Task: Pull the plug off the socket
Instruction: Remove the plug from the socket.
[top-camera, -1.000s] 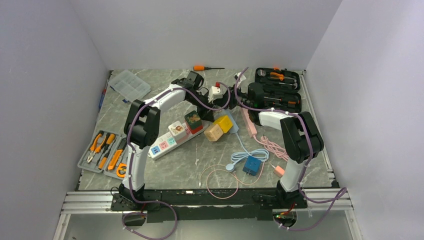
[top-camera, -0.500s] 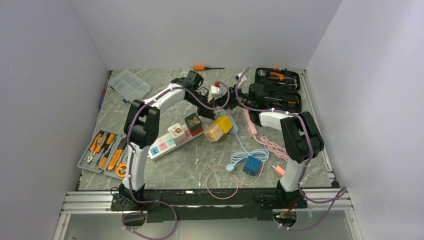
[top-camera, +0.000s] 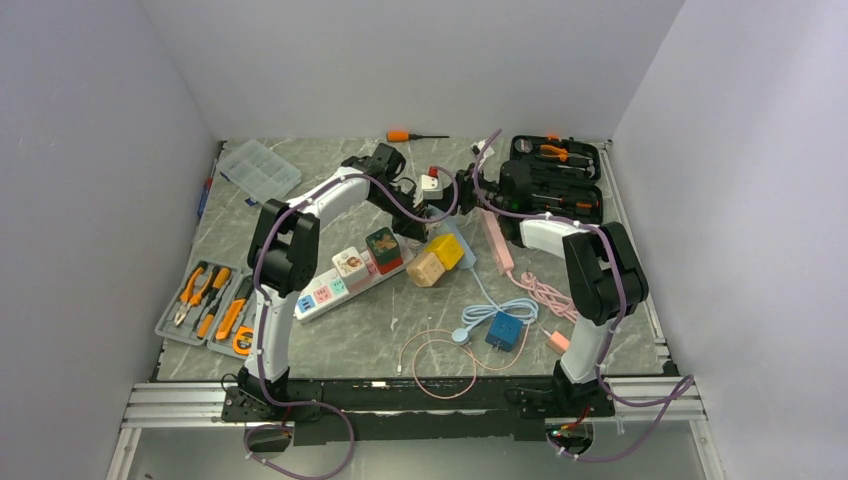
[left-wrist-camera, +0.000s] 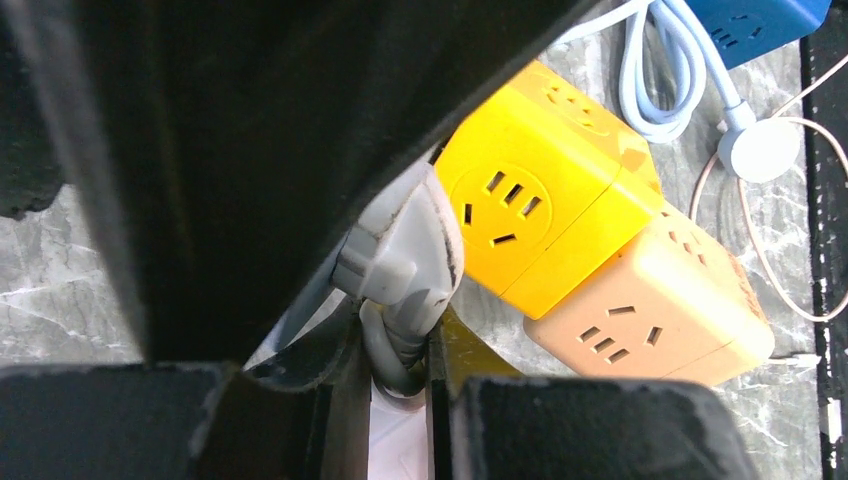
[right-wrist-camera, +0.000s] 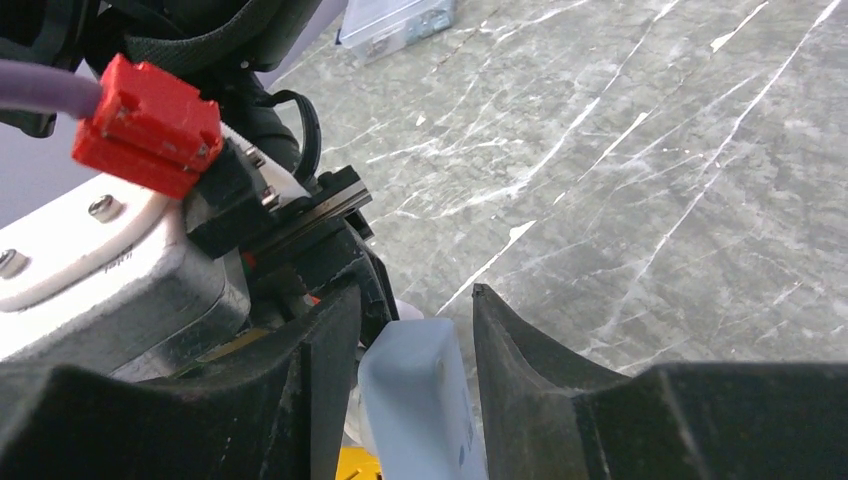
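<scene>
Two hands are facing each other over the table (top-camera: 350, 340), far from the bases. The grey plug (left-wrist-camera: 405, 250) is sitting pinched in the left hand (left-wrist-camera: 400, 400), just beside a yellow cube (left-wrist-camera: 540, 220). The right hand (right-wrist-camera: 412, 320) is opening around the pale socket (right-wrist-camera: 418, 400). Both arms are reaching forward, forearms angling inward.

A clear plastic box (top-camera: 258, 170) sits at the far left corner, an orange screwdriver (top-camera: 412, 135) along the far edge, a black tool case (top-camera: 555, 172) at the far right corner. A tray of pliers (top-camera: 210, 308) lies by the left edge.
</scene>
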